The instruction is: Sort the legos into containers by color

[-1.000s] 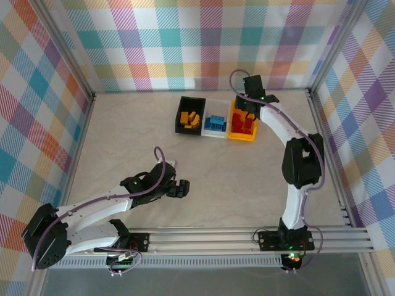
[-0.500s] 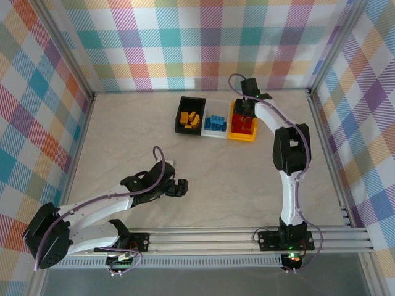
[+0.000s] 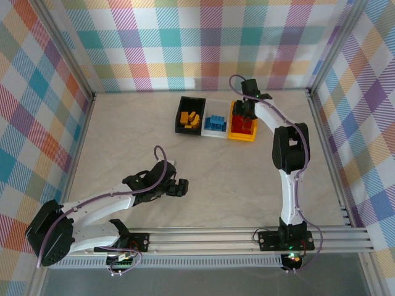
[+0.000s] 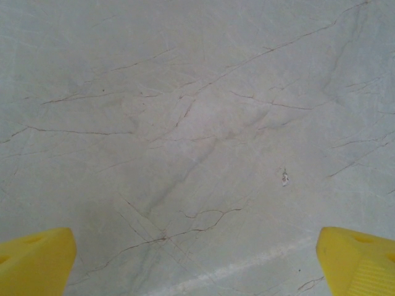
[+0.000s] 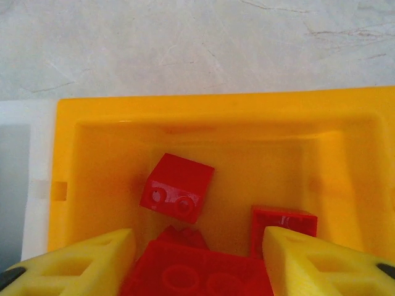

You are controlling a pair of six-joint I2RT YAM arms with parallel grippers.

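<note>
The right end effector [image 5: 197, 237] hangs over the yellow bin [image 5: 216, 105] and points down into it. Its two yellow fingers [image 5: 80, 265] stand apart. A big red brick [image 5: 191, 271] sits right in the gap between them and comes close to both. I cannot tell if the fingers press on it or just hang beside it. A bit further in, a small red brick [image 5: 178, 187] is tipped up on one edge and shows two round bumps. Another red brick [image 5: 285, 222] pokes out just beside the other finger. All three are inside the yellow bin. The white bin [image 5: 24, 123] touches the yellow bin along one side.

From above, the right arm [image 3: 290, 154] goes from the near edge of the bench [image 3: 123, 135] up along its right side to the bins. The three bins stand joined in a row near the far edge, a little right of the middle. The black bin [image 3: 184, 102] is at the left end and has yellow bricks [image 3: 192, 118] in it. The white bin is in the middle and has blue bricks [image 3: 215, 121] in it. The yellow bin is at the right end and has the red ones.

The left end effector [image 4: 196, 246] has its fingers spread wide, with bare bench between them. From above it sits low over the bench, about halfway between the left and right edges and closer to the near edge. It is well apart from the bins. The left arm [image 3: 99, 203] stretches to it from the near left corner.
</note>
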